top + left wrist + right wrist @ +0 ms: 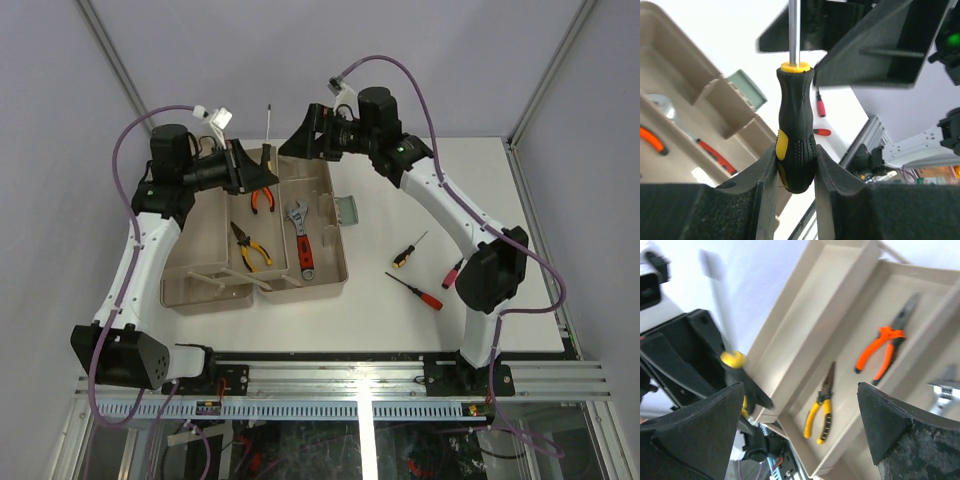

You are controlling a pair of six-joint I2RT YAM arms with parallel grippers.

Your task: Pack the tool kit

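Rubbery black-and-yellow screwdriver (796, 125) looks light, stiff, grippy: my left pincer (796, 156) clamps only its butt end, by the toolbox (205, 238) rim, top view's upper centre; right pincer (800, 395) gapes empty; a mid-handle hold seems safer.

The screwdriver (796, 135) has a matt black rubbery handle with a dimpled grip patch, glossy yellow plastic insets and a bright smooth metal shaft, pressed between the dull, foam-like black pads (762, 177) of the left pincer (795, 152). The toolbox (328, 272) is smooth matt beige plastic with a pale green plastic latch (746, 89), and in it the wrench (301, 240) shows a shiny metal head and red coated handle, while the orange-handled pliers (886, 335) and yellow-handled pliers (825, 395) have dark metal jaws and glossy sleeves. The right pincer (801, 387) has coarse, grainy black fingers (907, 445), and the table (400, 325) is plain matt white
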